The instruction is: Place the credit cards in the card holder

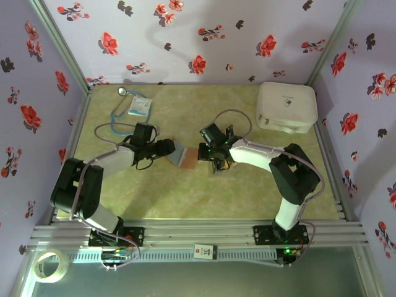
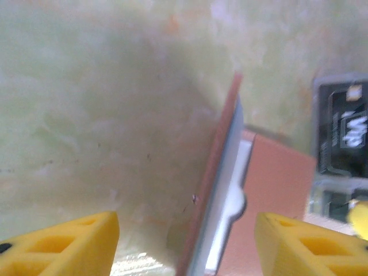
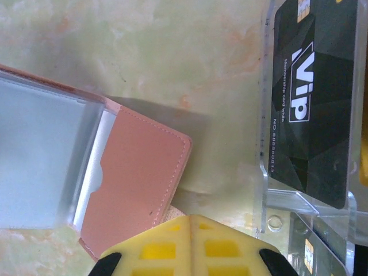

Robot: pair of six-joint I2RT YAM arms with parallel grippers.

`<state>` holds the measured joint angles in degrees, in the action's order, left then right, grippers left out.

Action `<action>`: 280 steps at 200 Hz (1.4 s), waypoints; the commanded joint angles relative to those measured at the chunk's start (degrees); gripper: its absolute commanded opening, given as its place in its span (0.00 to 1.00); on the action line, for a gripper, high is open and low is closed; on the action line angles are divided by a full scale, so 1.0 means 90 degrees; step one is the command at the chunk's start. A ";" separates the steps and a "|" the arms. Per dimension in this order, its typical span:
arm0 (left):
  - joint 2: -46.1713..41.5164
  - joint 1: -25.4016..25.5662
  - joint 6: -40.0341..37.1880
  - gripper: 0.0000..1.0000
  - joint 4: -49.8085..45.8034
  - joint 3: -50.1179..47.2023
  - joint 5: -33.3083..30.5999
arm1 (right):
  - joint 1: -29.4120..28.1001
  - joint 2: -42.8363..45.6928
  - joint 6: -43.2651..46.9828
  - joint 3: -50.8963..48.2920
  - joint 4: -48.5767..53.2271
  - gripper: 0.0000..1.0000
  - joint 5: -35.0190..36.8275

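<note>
The reddish-brown card holder lies open on the table between both grippers. In the left wrist view its flap with the clear pocket stands up edge-on between the yellow fingers of my left gripper, which is open and apart from it on both sides. My right gripper is shut, pads together, tips at the near corner of the card holder. A black VIP credit card stands in a clear acrylic stand just right of the holder; another dark card sits lower in it.
A big white rounded case stands at the back right. A stethoscope and a small packet lie at the back left. A tape roll sits off the table, front left. Flowered walls close three sides.
</note>
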<state>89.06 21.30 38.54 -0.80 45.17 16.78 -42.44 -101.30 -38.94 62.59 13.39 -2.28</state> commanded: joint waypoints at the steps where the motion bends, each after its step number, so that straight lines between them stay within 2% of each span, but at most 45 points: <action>1: -0.0066 -0.0216 0.0407 0.57 0.0854 -0.0254 0.0661 | -0.0050 -0.0094 0.0126 0.0204 0.0036 0.00 0.0137; 74: 0.0165 -0.0370 0.0663 0.39 0.1359 -0.0316 0.1036 | -0.0060 -0.0229 0.0137 0.0222 -0.0013 0.00 0.0117; 112: 0.0251 -0.0366 0.0599 0.35 0.1246 -0.0207 0.1040 | -0.0060 -0.0310 0.0129 0.0270 -0.0033 0.00 0.0088; 165: 0.0377 -0.0370 0.0457 0.25 0.1096 -0.0107 0.1041 | -0.0060 -0.0385 0.0142 0.0320 -0.0045 0.00 0.0060; 222: 0.0369 -0.0368 0.0384 0.11 0.1065 -0.0058 0.1054 | -0.0060 -0.0497 0.0119 0.0360 -0.0069 0.00 0.0020; 250: 0.0335 -0.0365 0.0366 0.00 0.1109 -0.0048 0.1129 | -0.0055 -0.0563 0.0118 0.0408 -0.0086 0.00 -0.0010; 280: 0.0092 -0.0372 0.0435 0.00 0.1223 -0.0150 0.1192 | -0.0059 -0.0670 0.0077 0.0475 -0.0134 0.00 -0.0085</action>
<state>91.66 18.31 42.94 9.85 43.46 25.76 -42.54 -105.80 -38.94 65.45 13.13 -2.63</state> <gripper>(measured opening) 0.049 0.039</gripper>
